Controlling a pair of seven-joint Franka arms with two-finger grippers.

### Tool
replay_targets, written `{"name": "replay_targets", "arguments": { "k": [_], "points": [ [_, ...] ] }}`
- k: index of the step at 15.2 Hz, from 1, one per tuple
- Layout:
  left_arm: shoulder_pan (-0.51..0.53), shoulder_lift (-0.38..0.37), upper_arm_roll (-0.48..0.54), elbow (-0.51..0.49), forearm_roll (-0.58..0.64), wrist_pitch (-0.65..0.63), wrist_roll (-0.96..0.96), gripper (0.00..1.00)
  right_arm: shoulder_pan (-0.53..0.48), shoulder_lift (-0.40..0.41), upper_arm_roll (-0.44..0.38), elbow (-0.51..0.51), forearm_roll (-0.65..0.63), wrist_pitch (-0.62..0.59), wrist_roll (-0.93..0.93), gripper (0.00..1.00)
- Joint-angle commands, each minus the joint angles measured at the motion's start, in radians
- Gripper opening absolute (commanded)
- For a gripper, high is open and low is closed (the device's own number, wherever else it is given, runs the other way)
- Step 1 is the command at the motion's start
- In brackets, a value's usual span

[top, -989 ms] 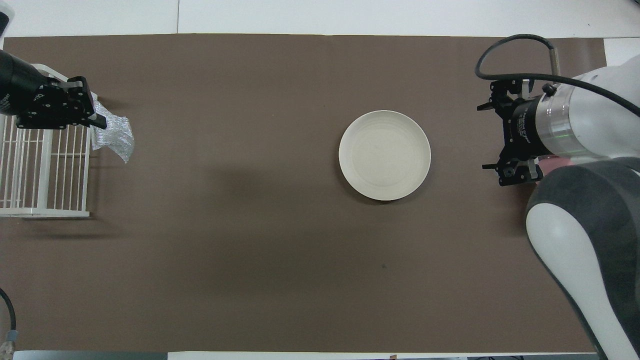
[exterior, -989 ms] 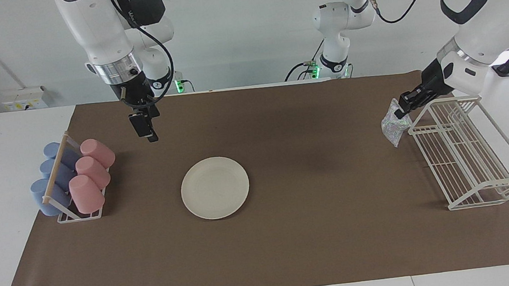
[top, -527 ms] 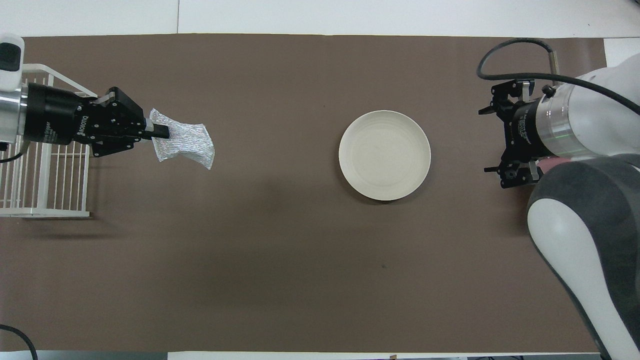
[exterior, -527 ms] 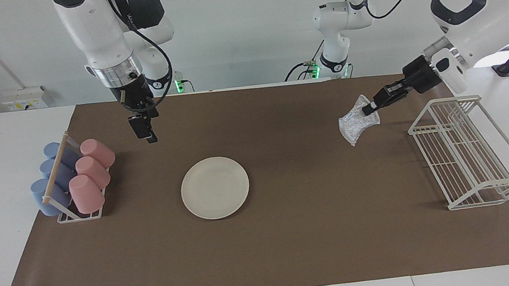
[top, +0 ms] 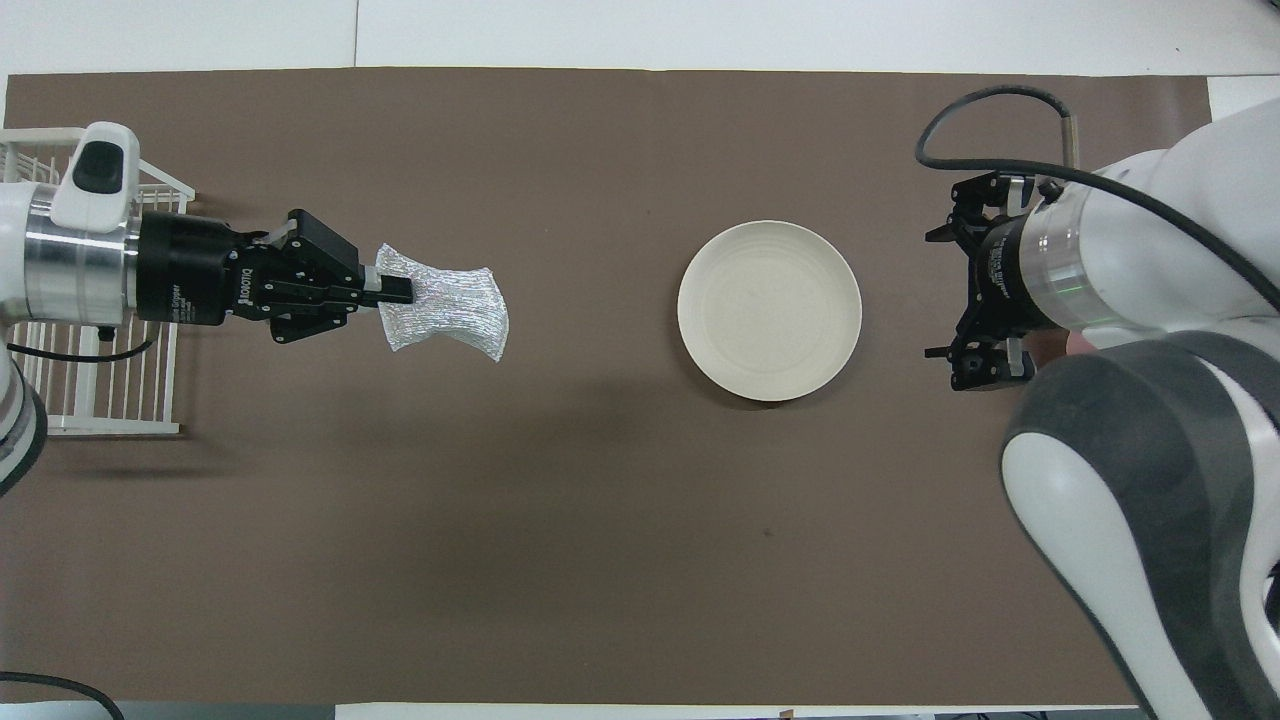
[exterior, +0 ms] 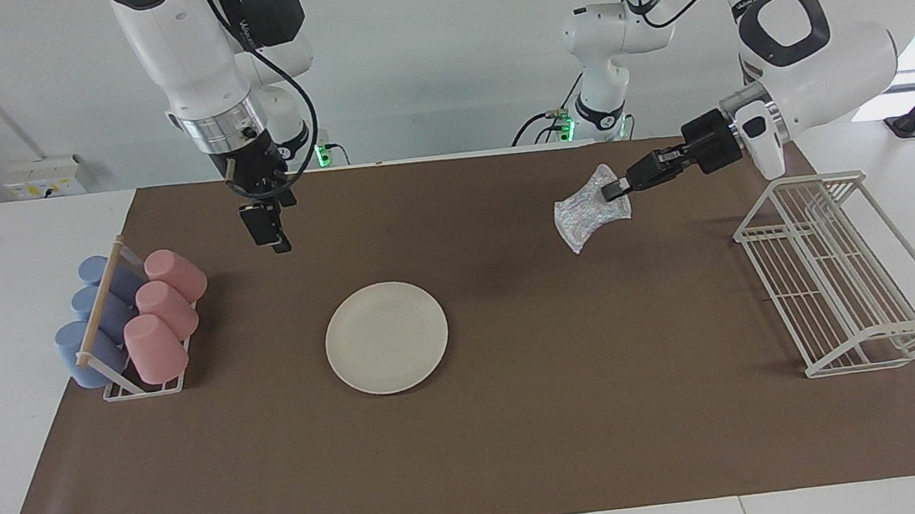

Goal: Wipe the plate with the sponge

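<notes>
Kid: Where is the sponge?

Helper: The left pincer has it — the two tips are squeezed tight on one end, and the rest hangs out in the air over the brown mat. It is up off the table, between the wire rack and the plate.

Kid: Is it touching the plate?

Helper: No, they are well apart. The plate lies flat on the mat near the middle of the table, and nothing is on it.

Kid: And the right pincer?

Helper: It hangs over the mat with its tips pointing down. Its fingers stand wide apart and it holds nothing. It is up in the air between the plate and the cup rack.

Kid: What is in the cup rack?

Helper: Pink cups and blue cups, lying tipped over in rows. That rack sits at the right arm's end of the table — the wire rack sits at the left arm's end
</notes>
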Motion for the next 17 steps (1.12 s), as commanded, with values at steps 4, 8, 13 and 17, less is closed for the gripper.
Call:
{"name": "replay_targets", "arguments": {
  "k": [4, 8, 13, 17],
  "points": [
    [-0.142, -0.064, 0.011, -0.159, -0.258, 0.139, 0.22, 0.0, 0.132, 0.133, 0.002, 0.167, -0.005, -0.043, 0.106, 1.0],
    [-0.17, -0.065, 0.009, -0.21, -0.315, 0.138, 0.331, 0.0, 0.164, 0.126, -0.001, 0.146, 0.048, 0.071, 0.176, 1.0],
    [-0.168, -0.07, 0.011, -0.222, -0.346, 0.13, 0.331, 0.0, 0.197, 0.096, 0.004, 0.066, 0.044, 0.164, 0.185, 1.0],
    [-0.158, -0.069, 0.012, -0.222, -0.358, 0.103, 0.331, 0.0, 0.246, 0.076, 0.004, -0.013, 0.047, 0.282, 0.187, 1.0]
  ]
}}
